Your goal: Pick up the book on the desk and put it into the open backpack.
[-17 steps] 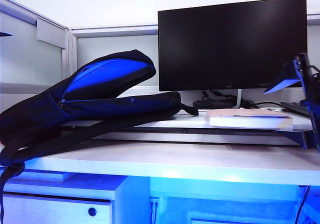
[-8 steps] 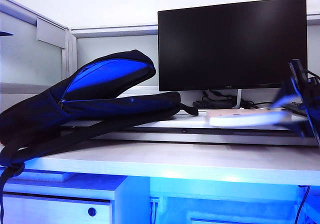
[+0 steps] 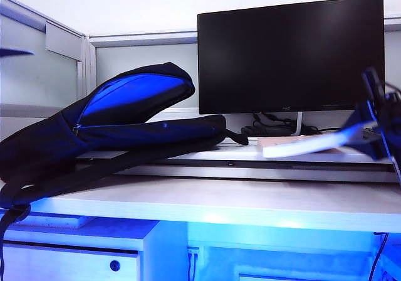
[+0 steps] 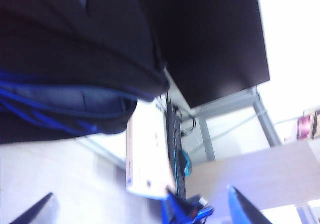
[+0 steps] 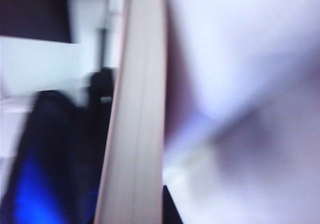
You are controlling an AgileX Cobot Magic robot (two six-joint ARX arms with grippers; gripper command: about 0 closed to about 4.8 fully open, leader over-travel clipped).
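Book (image 3: 307, 145) tilted up at right end.
Right gripper (image 3: 374, 130) clamps it over the desk (image 3: 213, 202); left gripper (image 4: 140, 211) hangs spread wide.

A large black monitor (image 3: 291, 54) stands at the back on a slim pale stand (image 3: 299, 125), its screen dark. Dark cables (image 3: 270, 125) gather in a bundle at the foot of the stand. Behind it runs a grey partition wall (image 3: 144, 54) with a pale frame rail (image 3: 143, 38) along its top, and a further panel (image 3: 64, 41) is fixed on the left side. Low at the front left sits a white drawer cabinet (image 3: 69, 263) with a small dark round lock (image 3: 115, 266), lit from beneath by a strong blue glow.
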